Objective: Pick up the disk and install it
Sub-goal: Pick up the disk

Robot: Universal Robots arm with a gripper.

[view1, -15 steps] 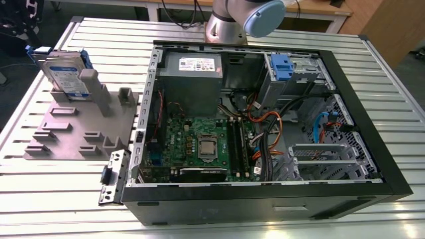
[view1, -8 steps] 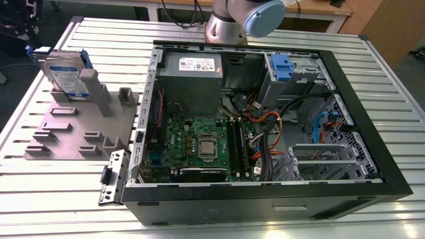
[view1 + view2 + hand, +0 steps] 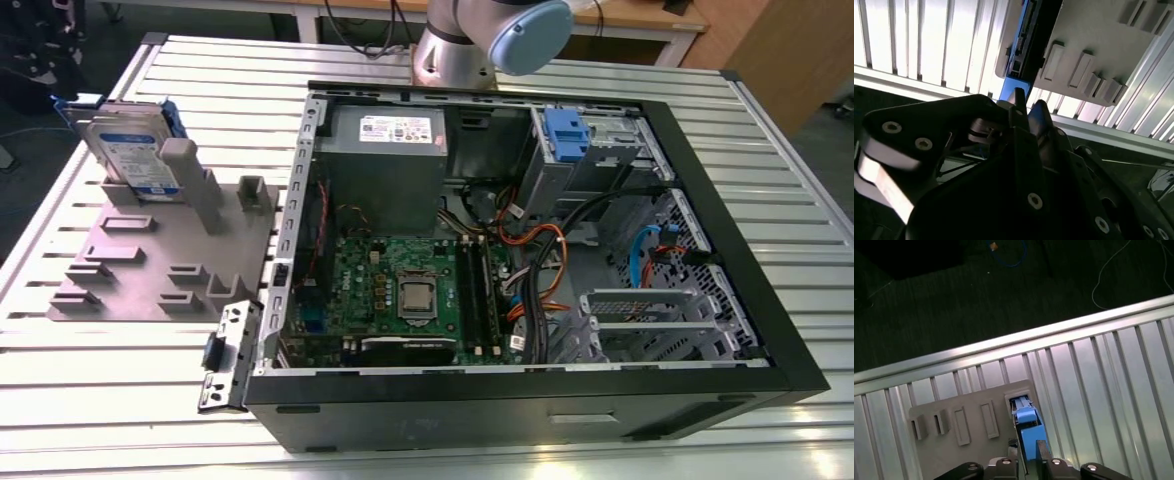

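Observation:
The disk (image 3: 134, 150) stands upright on its edge in a slot at the far corner of a grey fixture plate (image 3: 147, 270), at the exterior view's left. It is silver with a white-and-blue label and a bright blue carrier. In both wrist views I see it edge-on, disk (image 3: 1029, 427) and disk (image 3: 1024, 45), in line with my gripper. My gripper (image 3: 1027, 455) hangs above it and apart from it, its two dark fingers a little apart with nothing held between them. The gripper (image 3: 1028, 102) body fills the near part of the second wrist view.
An open black computer case (image 3: 534, 230) lies on the ribbed metal table (image 3: 801, 200), beside the fixture. Inside are a grey power supply (image 3: 387, 150), a green motherboard (image 3: 414, 290), cables and a metal drive cage with a blue tab (image 3: 567, 135). The arm's base (image 3: 467, 50) stands behind the case.

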